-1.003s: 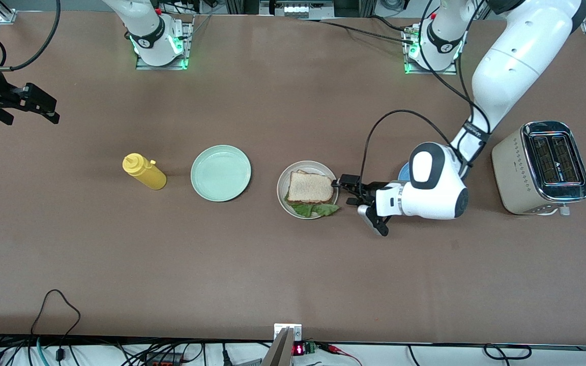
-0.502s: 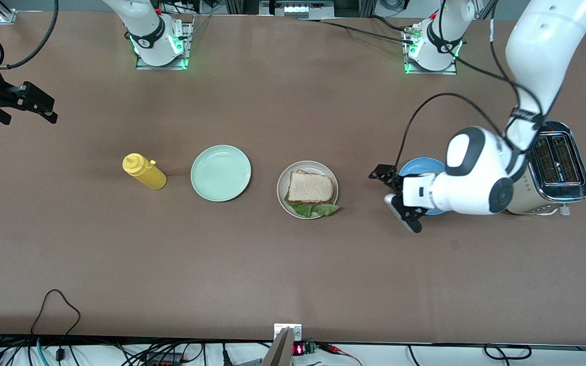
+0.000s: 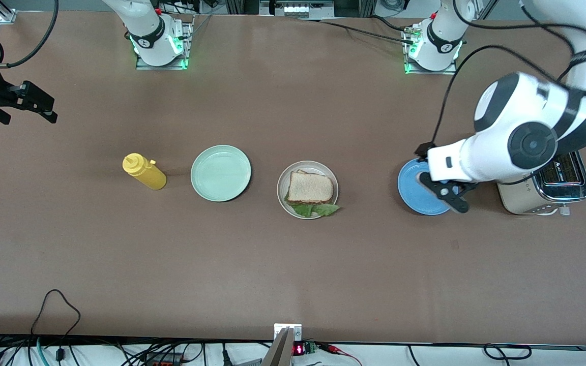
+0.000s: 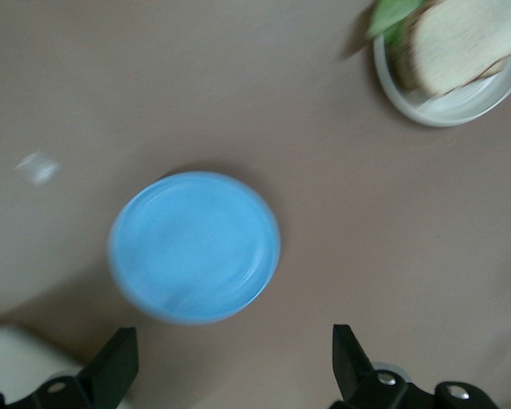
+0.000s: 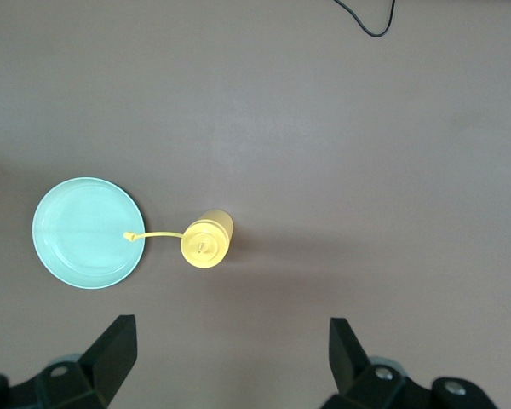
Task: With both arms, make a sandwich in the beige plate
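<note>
The sandwich point(image 3: 310, 188) lies on the beige plate point(image 3: 284, 179) in the middle of the table: a brown-crusted bread slice on top, green lettuce point(image 3: 318, 209) sticking out at the edge nearer the front camera. It also shows in the left wrist view point(image 4: 464, 44) on the beige plate point(image 4: 447, 112). My left gripper point(image 3: 438, 176) is open and empty in the air over the blue plate point(image 3: 415, 195), apart from the sandwich; the left wrist view shows its open jaws point(image 4: 232, 365). My right gripper point(image 3: 39, 104) is open and empty, waiting raised at the right arm's end of the table point(image 5: 230, 356).
A mint-green plate point(image 3: 221, 173) and a yellow squeeze bottle point(image 3: 144, 172) stand beside the beige plate toward the right arm's end. A beige toaster point(image 3: 539, 195) stands at the left arm's end, beside the blue plate point(image 4: 194, 247).
My left gripper has drawn away from the sandwich toward the left arm's end and risen; it is now over the blue plate. The sandwich stays on the beige plate. The right arm barely moved.
</note>
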Robot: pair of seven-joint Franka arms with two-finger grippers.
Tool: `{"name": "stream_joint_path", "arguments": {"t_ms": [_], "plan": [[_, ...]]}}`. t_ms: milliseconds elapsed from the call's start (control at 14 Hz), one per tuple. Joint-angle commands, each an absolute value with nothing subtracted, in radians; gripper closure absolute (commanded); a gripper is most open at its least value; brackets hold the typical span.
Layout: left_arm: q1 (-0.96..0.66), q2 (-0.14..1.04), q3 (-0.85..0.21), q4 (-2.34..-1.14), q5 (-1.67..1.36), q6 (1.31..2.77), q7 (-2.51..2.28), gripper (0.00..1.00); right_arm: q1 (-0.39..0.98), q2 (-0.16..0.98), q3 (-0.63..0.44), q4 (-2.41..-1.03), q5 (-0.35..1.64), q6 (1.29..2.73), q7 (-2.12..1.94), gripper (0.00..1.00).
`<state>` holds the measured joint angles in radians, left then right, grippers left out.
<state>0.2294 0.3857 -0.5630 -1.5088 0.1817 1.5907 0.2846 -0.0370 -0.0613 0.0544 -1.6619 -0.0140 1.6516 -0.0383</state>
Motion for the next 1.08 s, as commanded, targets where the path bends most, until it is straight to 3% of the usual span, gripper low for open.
{"name": "stream_joint_path", "arguments": {"t_ms": [0,72,287,502,717,1003], "plan": [[0.224,0.390,-0.548,-1.378,0.261,1.467,0.275,0.00,-0.041,-0.066,0.058,-1.652,-0.002,1.649,-0.029,0.00],[0.213,0.364,-0.502,-1.373,0.252,1.468,0.275,0.00,-0.041,-0.066,0.058,-1.652,-0.002,1.651,-0.029,0.00],[0.040,0.235,-0.239,-1.411,0.132,1.477,0.139,0.00,-0.041,-0.066,0.060,-1.644,-0.008,1.652,-0.029,0.00],[-0.060,0.111,-0.071,-1.537,0.038,1.535,-0.056,0.00,-0.041,-0.066,0.060,-1.644,-0.008,1.652,-0.029,0.00],[-0.064,-0.038,-0.025,-1.753,0.037,1.768,-0.049,0.00,-0.040,-0.061,0.060,-1.644,-0.005,1.655,-0.028,0.00],[-0.089,-0.064,-0.005,-1.776,0.038,1.772,0.077,0.00,-0.031,-0.058,0.061,-1.644,-0.002,1.675,-0.028,0.00]]}}
